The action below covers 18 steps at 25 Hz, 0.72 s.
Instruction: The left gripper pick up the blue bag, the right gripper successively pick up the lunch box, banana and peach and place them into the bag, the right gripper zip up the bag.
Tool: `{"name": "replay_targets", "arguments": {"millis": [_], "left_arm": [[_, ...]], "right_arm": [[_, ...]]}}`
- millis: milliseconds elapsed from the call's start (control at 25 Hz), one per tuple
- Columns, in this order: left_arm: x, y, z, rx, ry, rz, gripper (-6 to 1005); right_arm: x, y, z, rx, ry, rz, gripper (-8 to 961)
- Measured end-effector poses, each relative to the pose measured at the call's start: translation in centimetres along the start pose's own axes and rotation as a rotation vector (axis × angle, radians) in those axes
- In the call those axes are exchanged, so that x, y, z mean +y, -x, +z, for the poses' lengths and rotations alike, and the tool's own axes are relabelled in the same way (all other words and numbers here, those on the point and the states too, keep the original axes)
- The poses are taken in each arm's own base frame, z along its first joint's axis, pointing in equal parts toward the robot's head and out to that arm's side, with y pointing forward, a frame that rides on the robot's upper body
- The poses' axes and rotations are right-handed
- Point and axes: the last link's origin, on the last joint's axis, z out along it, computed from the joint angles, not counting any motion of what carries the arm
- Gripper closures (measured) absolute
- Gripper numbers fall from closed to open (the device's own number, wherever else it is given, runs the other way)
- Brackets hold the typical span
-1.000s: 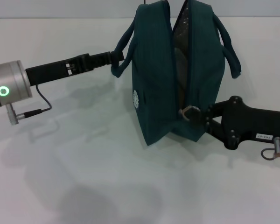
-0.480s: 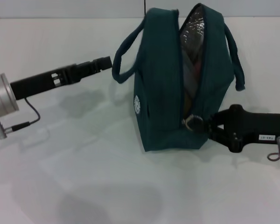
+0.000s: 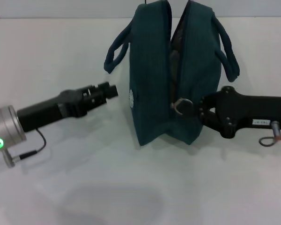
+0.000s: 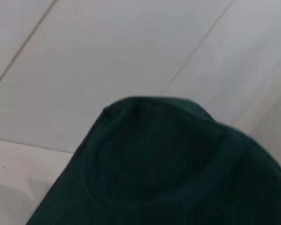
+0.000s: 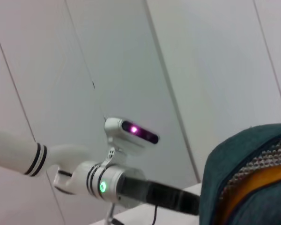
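Toward the worktop's far edge, the blue bag [image 3: 173,75] stands upright, part unzipped. Right gripper [image 3: 196,110] pinches its zipper pull [image 3: 180,105]; left gripper [image 3: 110,90] hangs just beside it, part open, holding nothing.

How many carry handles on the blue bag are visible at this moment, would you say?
2: one handle loops out on the bag's left side, the other handle on its right side.
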Motion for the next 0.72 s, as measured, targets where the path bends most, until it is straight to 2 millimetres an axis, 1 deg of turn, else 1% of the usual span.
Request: {"name": "replay_targets", "arguments": {"millis": [160,400,560,720], "left_arm": [[0.5,1.7,0.0,0.008,0.003,0.054,597],[0.9,3.8,-0.1,0.02,-0.005,0.113,596],[1.1,4.6,0.3,0.021,-0.005,0.148,595],[1.0,5.3,0.7,0.03,-0.023,0.186,594]], "right_arm": [[-0.7,0.1,0.9,0.035,0.002,0.044,945],[-1.1,0.8,1.0,-0.005,-0.026,0.048,945],[-1.0,1.0,1.4,0.011,0.007,0.048,945],[-0.8,1.7,1.4,-0.041,0.011,0.017,945]]}}
